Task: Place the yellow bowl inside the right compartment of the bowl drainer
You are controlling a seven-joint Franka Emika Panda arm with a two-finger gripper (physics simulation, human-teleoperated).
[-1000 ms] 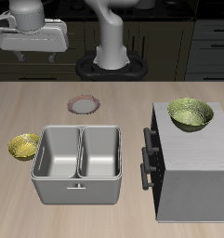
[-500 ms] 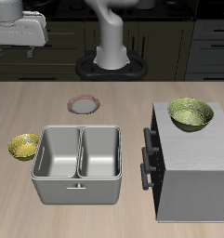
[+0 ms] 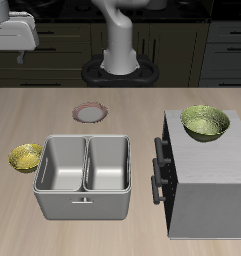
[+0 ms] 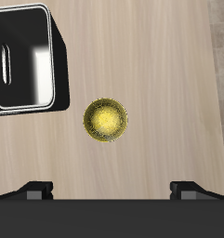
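The small golden yellow bowl sits upright on the wooden table, just beside the bowl drainer, apart from its wall. In the wrist view the yellow bowl lies on bare wood near a corner of the bowl drainer. Both wells of the grey tub are empty, including the right compartment. My gripper hangs high above the table's back edge, far over the bowl's side of the table. In the wrist view the gripper is open, its fingertips wide apart with nothing between them.
A grey box cabinet with black handles stands on the drainer's other side, and a larger greenish-yellow bowl rests on its top. A small pinkish plate lies behind the drainer.
The gripper has drifted sideways toward the picture's edge, over the yellow bowl's side, and slightly higher. The bowls and the drainer have not moved.
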